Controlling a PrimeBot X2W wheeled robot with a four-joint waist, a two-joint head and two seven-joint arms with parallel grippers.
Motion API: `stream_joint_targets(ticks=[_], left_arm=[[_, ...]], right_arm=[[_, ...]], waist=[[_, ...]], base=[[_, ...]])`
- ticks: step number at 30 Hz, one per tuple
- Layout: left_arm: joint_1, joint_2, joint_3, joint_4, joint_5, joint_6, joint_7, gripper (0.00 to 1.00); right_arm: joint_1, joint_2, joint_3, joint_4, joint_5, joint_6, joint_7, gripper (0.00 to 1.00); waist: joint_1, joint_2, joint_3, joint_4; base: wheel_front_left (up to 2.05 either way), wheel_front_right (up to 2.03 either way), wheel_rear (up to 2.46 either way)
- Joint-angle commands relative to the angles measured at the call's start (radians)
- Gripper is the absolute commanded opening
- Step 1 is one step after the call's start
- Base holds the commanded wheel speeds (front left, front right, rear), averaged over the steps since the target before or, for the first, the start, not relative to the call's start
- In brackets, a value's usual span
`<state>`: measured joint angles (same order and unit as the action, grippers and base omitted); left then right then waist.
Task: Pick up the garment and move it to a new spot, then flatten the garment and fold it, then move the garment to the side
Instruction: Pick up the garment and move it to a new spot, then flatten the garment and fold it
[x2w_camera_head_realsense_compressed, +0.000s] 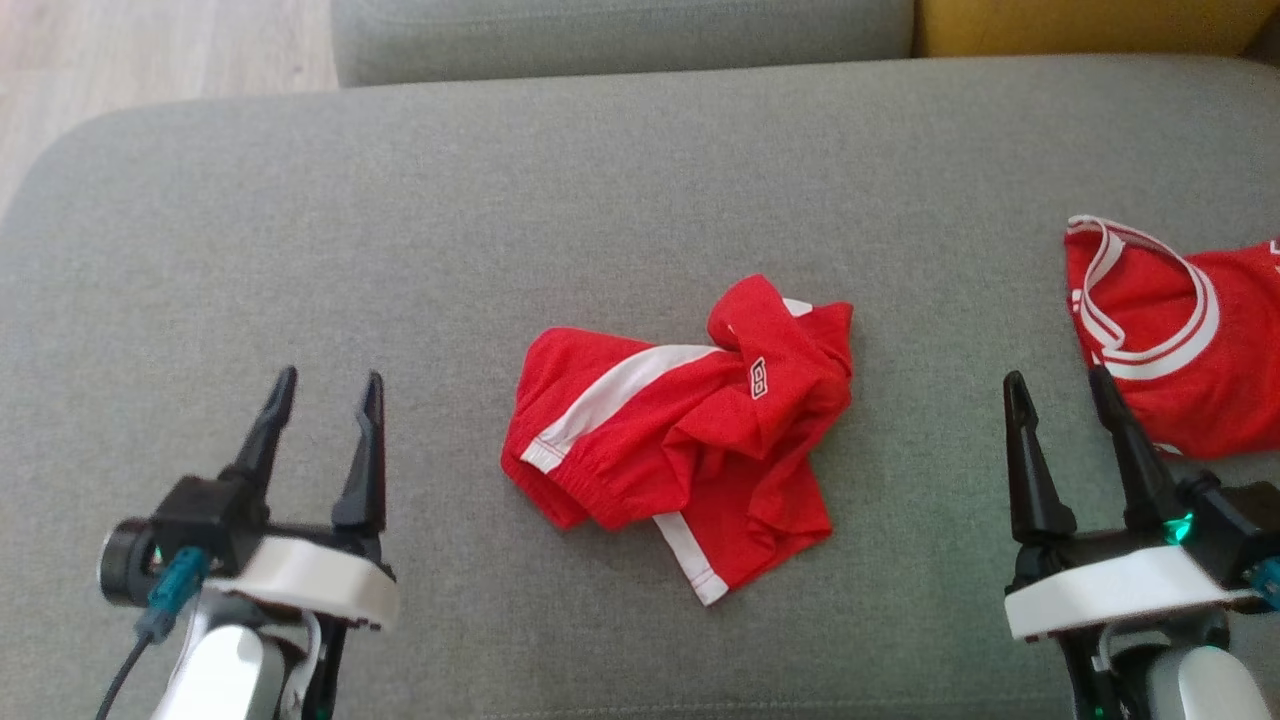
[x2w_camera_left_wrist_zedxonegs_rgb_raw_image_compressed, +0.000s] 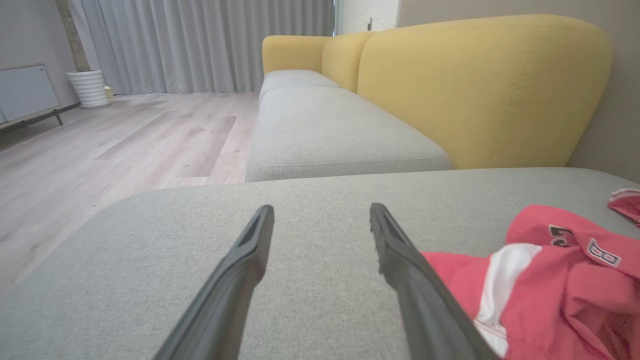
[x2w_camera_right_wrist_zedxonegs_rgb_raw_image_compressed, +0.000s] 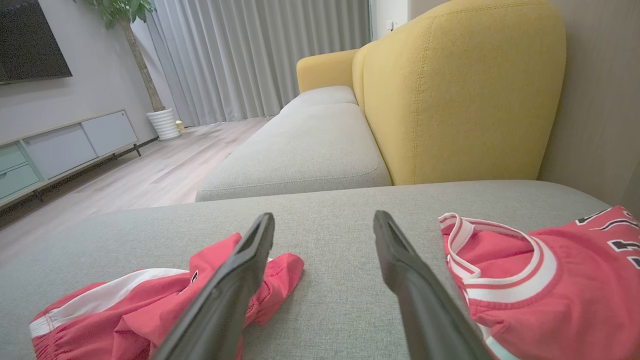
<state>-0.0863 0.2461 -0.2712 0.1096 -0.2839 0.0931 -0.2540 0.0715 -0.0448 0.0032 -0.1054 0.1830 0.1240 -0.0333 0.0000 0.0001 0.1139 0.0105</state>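
Left end effector (x2w_camera_head_realsense_compressed: 331, 375) near crumpled garment (x2w_camera_head_realsense_compressed: 680, 430)

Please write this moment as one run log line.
left end effector: open, empty | right end effector: open, empty | red shorts: crumpled on cushion, untouched

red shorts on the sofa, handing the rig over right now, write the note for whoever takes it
Left claw: open, empty, left of the red shorts.
Right claw: open, empty, between the shorts and a red jersey.
Shorts lie crumpled in the middle of the grey cushion, jersey at its right.
Done: nothing flattened or folded yet.
Left: flatten, fold, move aside.
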Motion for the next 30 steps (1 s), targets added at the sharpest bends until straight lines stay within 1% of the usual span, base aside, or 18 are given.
stream_joint_targets(ticks=[1,3,6,15,22,30], left_arm=[[-0.029,0.025,0.038,-0.042,-0.004,-0.013,-0.008,1.0],[-0.013,0.026,0.034,-0.044,-0.012,-0.024,-0.008,1.0],[0.01,0.024,0.028,-0.05,-0.018,-0.029,-0.008,1.0],[0.098,0.019,0.015,-0.071,-0.025,-0.001,0.013,1.0],[0.123,0.026,0.016,-0.093,-0.025,0.02,0.03,1.0],[0.124,0.033,0.011,-0.103,-0.023,0.03,0.041,1.0]], right_arm=[[-0.01,-0.005,0.023,-0.039,-0.007,0.007,0.007,1.0],[0.0,-0.005,0.023,-0.039,-0.009,0.007,0.012,1.0],[0.019,-0.005,0.022,-0.04,-0.011,0.007,0.022,1.0],[0.069,-0.005,0.021,-0.05,-0.012,0.007,0.045,1.0],[0.085,-0.005,0.016,-0.063,-0.009,0.007,0.051,1.0],[0.091,-0.005,0.012,-0.064,-0.009,0.007,0.05,1.0]], waist=[[0.0,-0.0001,-0.014,0.009],[0.0,-0.0001,-0.029,0.01],[0.0,-0.0001,-0.053,0.009],[0.0,-0.0001,-0.115,-0.003],[0.0,-0.0001,-0.123,-0.004],[0.0,-0.0001,-0.122,-0.002]], base=[[0.0,0.0,0.0],[0.0,0.0,0.0],[0.0,0.0,0.0],[0.0,0.0,0.0],[0.0,0.0,0.0],[0.0,0.0,0.0]])
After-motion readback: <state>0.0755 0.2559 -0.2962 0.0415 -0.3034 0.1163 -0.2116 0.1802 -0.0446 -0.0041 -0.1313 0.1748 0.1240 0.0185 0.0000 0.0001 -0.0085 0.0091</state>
